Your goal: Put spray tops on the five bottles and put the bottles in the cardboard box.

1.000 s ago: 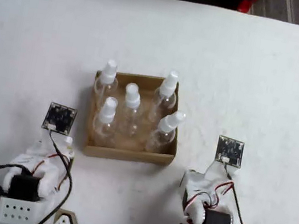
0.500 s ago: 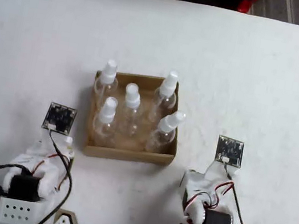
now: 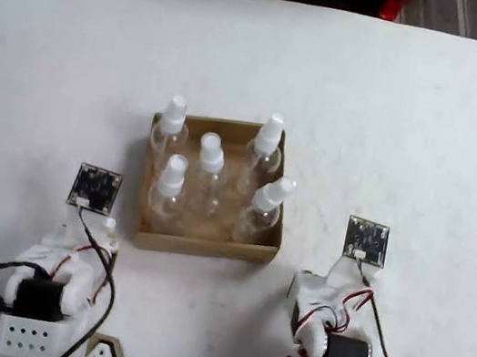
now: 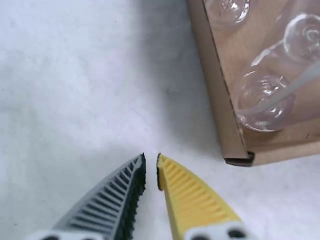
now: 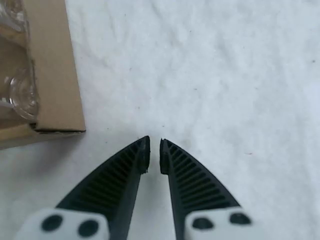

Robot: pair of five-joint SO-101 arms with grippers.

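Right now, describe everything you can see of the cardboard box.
The cardboard box is a shallow, open-topped tray of brown card, roughly square with low walls. It sits flat on the white table. Five clear bottles with white spray tops stand inside, one in the middle and four toward the corners, rising above its walls. Nothing else touches it; the left claw and right claw rest apart from its near corners, one on each side.

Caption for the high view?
Five bottles with spray tops stand in the cardboard box; left arm and right arm sit folded nearby.
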